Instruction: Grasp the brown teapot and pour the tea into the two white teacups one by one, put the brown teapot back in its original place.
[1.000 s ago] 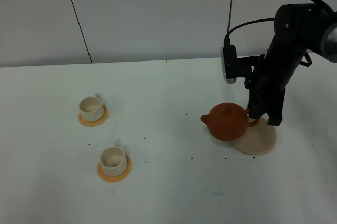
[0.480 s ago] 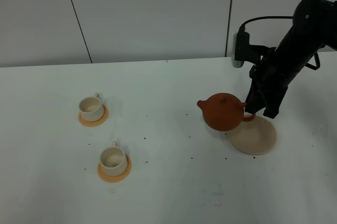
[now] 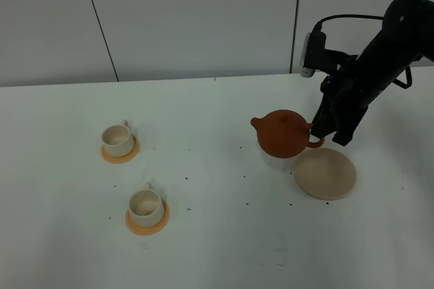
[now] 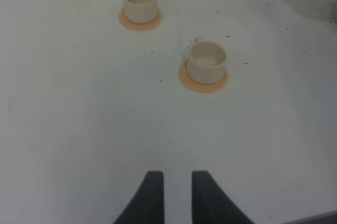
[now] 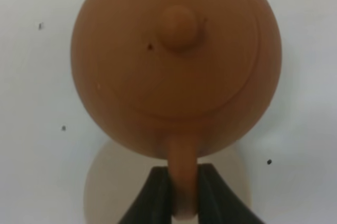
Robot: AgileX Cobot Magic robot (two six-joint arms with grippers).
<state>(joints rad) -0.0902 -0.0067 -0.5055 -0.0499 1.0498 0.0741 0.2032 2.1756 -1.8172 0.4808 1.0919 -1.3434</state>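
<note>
**Left:** far cup (image 3: 118,138) and near cup (image 3: 145,203), each on its saucer (image 3: 147,225), stand on the table (image 3: 217,248), well apart from the teapot. No tea shows in either, so I judge that neither pour has been made. My left jaws, visible only in the left wrist view, stand slightly apart with nothing between them, and the cups lie ahead of them.

**Centre right:** the teapot (image 3: 283,134) is upright with its lid on and its spout toward the cups. It is held clear of the table, with its shadow beneath it. My right jaws pinch its loop handle (image 5: 181,182) from both sides.

**Right:** the coaster (image 3: 325,175) is bare and lies just beside the raised teapot.

**Progress:** grasp and lift appear done. What is left is the carry to the cups, two pours one by one, and the return to the coaster — most of the task, by my reckoning.
</note>
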